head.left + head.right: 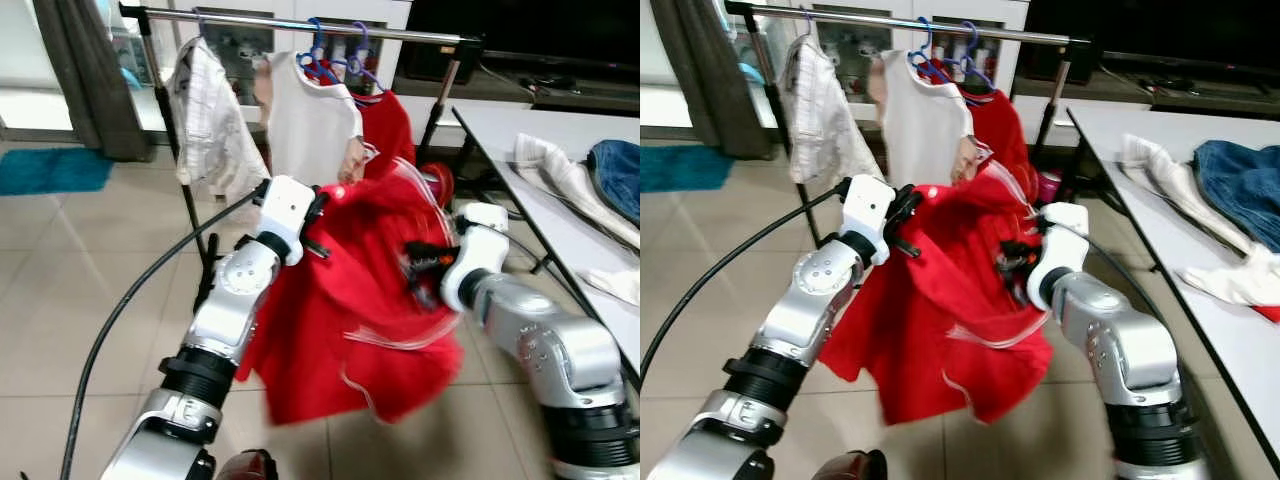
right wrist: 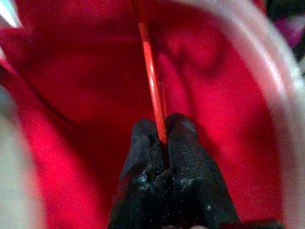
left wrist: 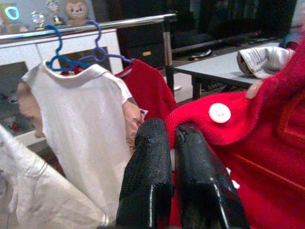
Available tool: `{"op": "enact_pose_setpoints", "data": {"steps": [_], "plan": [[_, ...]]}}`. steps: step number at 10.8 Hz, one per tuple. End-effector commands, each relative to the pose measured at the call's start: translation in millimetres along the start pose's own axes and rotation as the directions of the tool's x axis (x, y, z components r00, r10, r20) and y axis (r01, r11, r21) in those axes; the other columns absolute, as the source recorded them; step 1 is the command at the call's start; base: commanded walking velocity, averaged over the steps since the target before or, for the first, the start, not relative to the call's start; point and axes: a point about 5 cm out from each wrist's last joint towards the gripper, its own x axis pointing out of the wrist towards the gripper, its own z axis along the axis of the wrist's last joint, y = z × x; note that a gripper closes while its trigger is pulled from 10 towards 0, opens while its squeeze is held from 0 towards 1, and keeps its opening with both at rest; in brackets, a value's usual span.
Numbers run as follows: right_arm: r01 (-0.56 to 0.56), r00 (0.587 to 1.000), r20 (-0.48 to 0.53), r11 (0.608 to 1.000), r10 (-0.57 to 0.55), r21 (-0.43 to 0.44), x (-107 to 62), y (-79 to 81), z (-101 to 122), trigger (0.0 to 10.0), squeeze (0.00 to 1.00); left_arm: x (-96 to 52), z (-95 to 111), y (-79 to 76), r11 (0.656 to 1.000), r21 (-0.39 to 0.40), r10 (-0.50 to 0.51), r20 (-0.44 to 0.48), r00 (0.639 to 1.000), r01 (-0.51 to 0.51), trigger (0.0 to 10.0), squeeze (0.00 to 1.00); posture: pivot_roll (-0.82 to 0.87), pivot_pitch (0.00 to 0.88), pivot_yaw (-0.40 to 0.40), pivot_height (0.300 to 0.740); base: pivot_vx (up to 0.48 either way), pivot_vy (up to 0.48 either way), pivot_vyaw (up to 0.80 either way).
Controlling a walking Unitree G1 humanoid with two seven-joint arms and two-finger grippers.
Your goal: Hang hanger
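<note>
Red garment held up before the clothes rail [image 1: 300,22]

Below the rail, the left gripper [image 3: 174,136] pinches the red garment [image 1: 360,300]; the right gripper [image 2: 163,125] clamps its red hanger [image 2: 151,81].

Silver arms, white wrist housings, black textured fingers [image 3: 147,181], seemingly two black cables [image 1: 120,310]

Garment [image 1: 350,300] before rack [image 1: 300,22]

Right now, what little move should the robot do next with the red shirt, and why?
Probably work the hanger into it. The left gripper holds the red shirt, and the right its hanger, well below the rail, in front of the hung clothes.
</note>
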Motion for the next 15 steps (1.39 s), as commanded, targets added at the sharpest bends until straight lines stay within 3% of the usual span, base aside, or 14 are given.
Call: {"op": "enact_pose_setpoints", "data": {"steps": [1,2,3,4,5,6,7,8,9,10,11,12,15], "plan": [[0.076,0.994,-0.051,0.961,-0.093,-0.266,-6.8,-12.4,2,10.0,0.00,1.2,2,2.5,1.000,0.022,0.012,0.000,1.000,-0.012,0.0,0.00,-0.04,0.000,-0.067,0.740,0.000,0.000,0.00],[0.069,0.996,-0.050,0.995,-0.073,-0.077,-7.7,-14.3,0,10.0,0.00,-0.6,-5,7.4,0.999,0.036,0.032,-0.042,0.999,-0.031,0.0,0.00,-0.03,0.000,-0.070,0.740,0.000,0.000,0.00],[0.084,0.992,-0.076,0.986,-0.096,-0.147,-10.0,-17.8,-3,10.0,0.00,-3.7,-14,14.3,0.996,0.058,0.068,-0.099,0.993,-0.062,0.0,0.00,-0.03,0.000,-0.070,0.740,0.000,0.000,0.00],[0.057,0.996,-0.074,0.998,-0.058,-0.026,-10.5,-15.3,-4,10.0,0.00,-5.5,-17,17.8,0.995,0.063,0.084,-0.117,0.990,-0.077,0.0,0.00,-0.03,0.000,-0.070,0.740,0.000,0.000,0.00],[0.070,0.992,-0.094,0.991,-0.081,-0.116,-11.6,-15.5,-6,10.0,0.00,-6.5,-17,20.0,0.994,0.067,0.091,-0.119,0.989,-0.083,0.0,0.00,-0.03,0.000,-0.072,0.740,0.000,0.000,0.00],[0.069,0.991,-0.101,0.987,-0.085,-0.147,-11.3,-13.8,-6,10.0,0.00,-6.1,-17,20.6,0.994,0.071,0.095,-0.124,0.988,-0.087,0.0,0.00,-0.03,0.000,-0.072,0.740,0.000,0.000,0.00],[0.026,0.997,-0.068,0.999,-0.023,0.039,-9.5,-8.2,-3,10.0,0.00,-5.8,-17,20.2,0.994,0.072,0.095,-0.125,0.988,-0.086,0.0,0.00,-0.03,0.000,-0.072,0.740,0.000,0.000,0.00],[0.074,0.991,-0.094,0.982,-0.091,-0.171,-9.7,-12.7,-3,10.0,0.00,-4.9,-17,17.4,0.995,0.070,0.081,-0.126,0.989,-0.072,0.0,0.00,-0.03,0.000,-0.071,0.740,0.000,0.000,0.00],[0.009,1.000,-0.027,1.000,-0.010,-0.030,-6.0,-2.8,7,10.0,0.00,-4.2,-18,10.6,0.998,0.064,0.038,-0.130,0.991,-0.030,0.0,0.00,-0.03,0.000,-0.071,0.740,0.000,0.000,0.00],[0.003,1.000,0.004,0.989,-0.003,-0.149,-5.2,0.8,13,10.0,0.00,-4.6,-23,4.0,0.998,0.062,-0.006,-0.161,0.987,0.016,0.0,0.00,-0.03,0.000,-0.072,0.740,0.000,0.000,0.00],[-0.067,0.995,0.073,0.992,0.075,-0.107,-5.8,11.5,23,10.0,0.00,-6.2,-29,-1.4,0.996,0.071,-0.039,-0.197,0.980,0.054,0.0,0.00,-0.02,0.000,-0.072,0.740,0.000,0.000,0.00],[-0.112,0.986,0.100,0.978,0.131,-0.177,-7.9,20.5,30,10.0,0.00,-7.3,-32,-7.2,0.994,0.067,-0.073,-0.206,0.976,0.089,0.0,0.00,-0.03,0.000,-0.069,0.740,0.000,0.000,0.00],[-0.160,0.972,0.146,0.971,0.187,-0.177,-8.3,28.9,35,10.0,0.00,-7.4,-35,-20.8,0.986,0.057,-0.140,-0.232,0.962,0.157,0.0,0.00,-0.03,0.000,-0.068,0.740,0.000,0.000,0.00]]}}
